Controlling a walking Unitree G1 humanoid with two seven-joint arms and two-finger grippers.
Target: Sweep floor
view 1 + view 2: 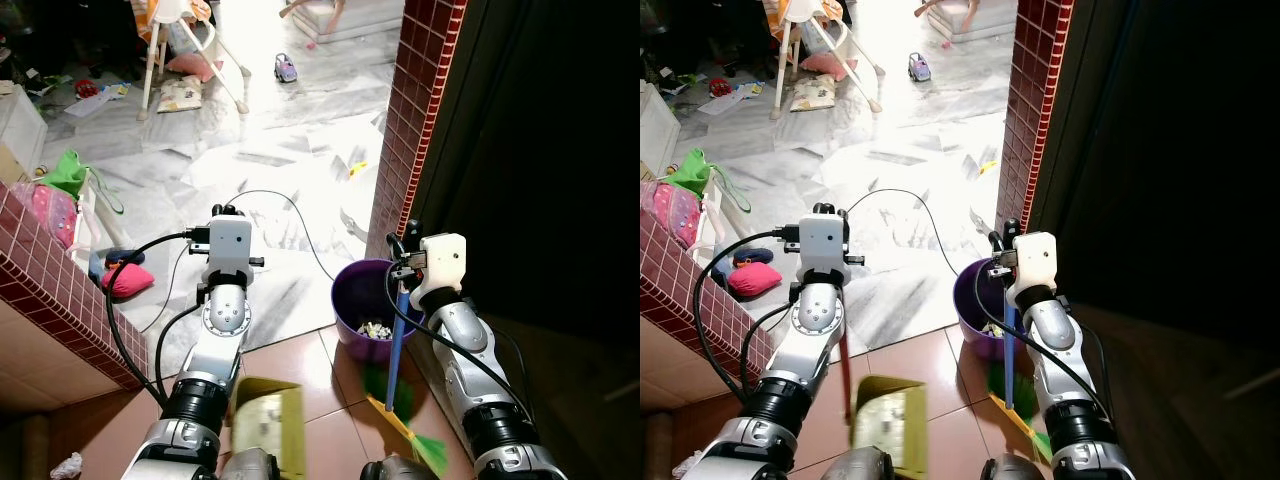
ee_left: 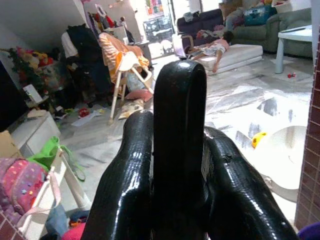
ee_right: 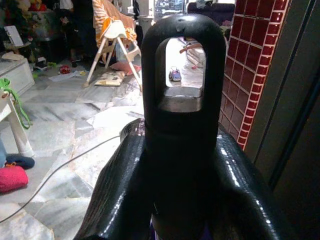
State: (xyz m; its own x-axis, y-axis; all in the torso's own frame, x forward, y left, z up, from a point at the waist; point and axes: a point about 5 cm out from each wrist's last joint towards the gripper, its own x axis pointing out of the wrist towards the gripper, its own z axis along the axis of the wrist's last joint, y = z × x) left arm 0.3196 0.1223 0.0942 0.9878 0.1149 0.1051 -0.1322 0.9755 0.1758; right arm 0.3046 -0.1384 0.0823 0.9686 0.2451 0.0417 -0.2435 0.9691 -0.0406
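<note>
My left gripper (image 1: pixel 227 211) is shut on the black top end of a dustpan handle (image 2: pixel 179 100), which stands between its fingers (image 2: pixel 127 170). The yellow-green dustpan (image 1: pixel 268 420) hangs low over the brown tiles between my arms. Over on the other side, my right gripper (image 1: pixel 400 246) is shut on the broom's black loop end (image 3: pixel 182 60). The broom's blue pole (image 1: pixel 396 350) runs down past a purple bin (image 1: pixel 352 290) to green bristles (image 1: pixel 428 447) on the floor. Some litter lies inside the bin.
A red-tiled pillar (image 1: pixel 415 110) stands just right of the bin, with a dark doorway beyond. A low red-tiled wall (image 1: pixel 40 270) is on my left. Ahead on the marble floor are a black cable (image 1: pixel 290 210), a high chair (image 1: pixel 185 40), toys and a pink cushion (image 1: pixel 128 280).
</note>
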